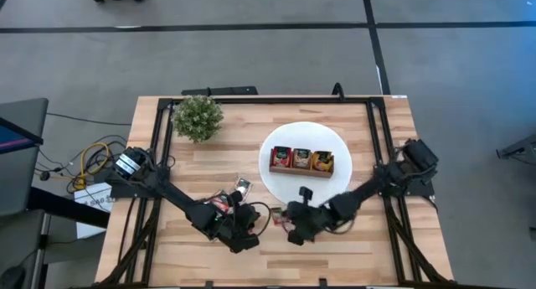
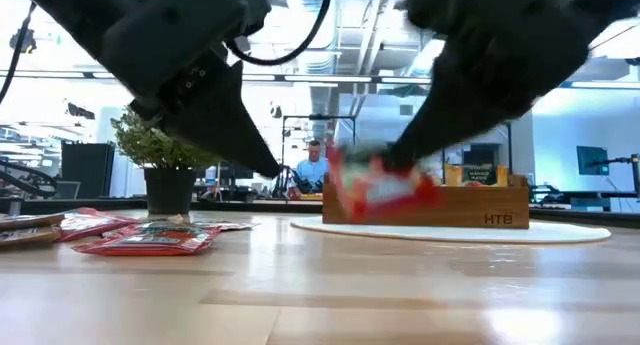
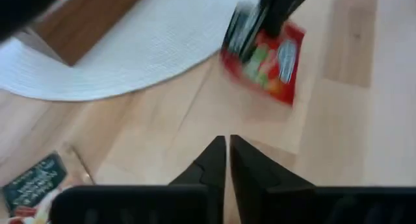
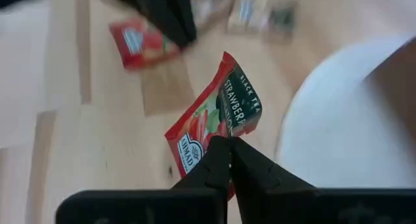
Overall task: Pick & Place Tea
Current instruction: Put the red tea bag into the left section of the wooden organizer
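My right gripper (image 4: 227,146) is shut on a red strawberry tea sachet (image 4: 211,120), just off the near-left rim of the white plate (image 1: 280,184). In the low view that sachet (image 2: 380,185) shows blurred below the right gripper (image 2: 395,160). My left gripper (image 3: 227,146) is shut and empty. It hovers beside it, toward the table's left (image 1: 241,236). More sachets (image 2: 150,237) lie flat on the wood to the left, among them a red one (image 4: 140,42) and a dark green one (image 3: 32,182). Some sachets stand in the brown tray (image 1: 301,161) on the plate. My right gripper pinches the red sachet between its two fingers at one edge (image 4: 208,130), with the rest of the sachet sticking out beyond the fingertips. The fingers (image 2: 440,105) slant down at it from the table's right. The sachet (image 3: 266,55) hangs tilted below them, clear of the wood.
The white plate (image 3: 130,62) with the three-compartment wooden tray (image 2: 470,203) sits right of the table's centre. A small potted plant (image 1: 198,117) stands at the far left. Bare wood lies along the near edge (image 1: 276,268). A person (image 2: 315,165) sits in the room beyond the table.
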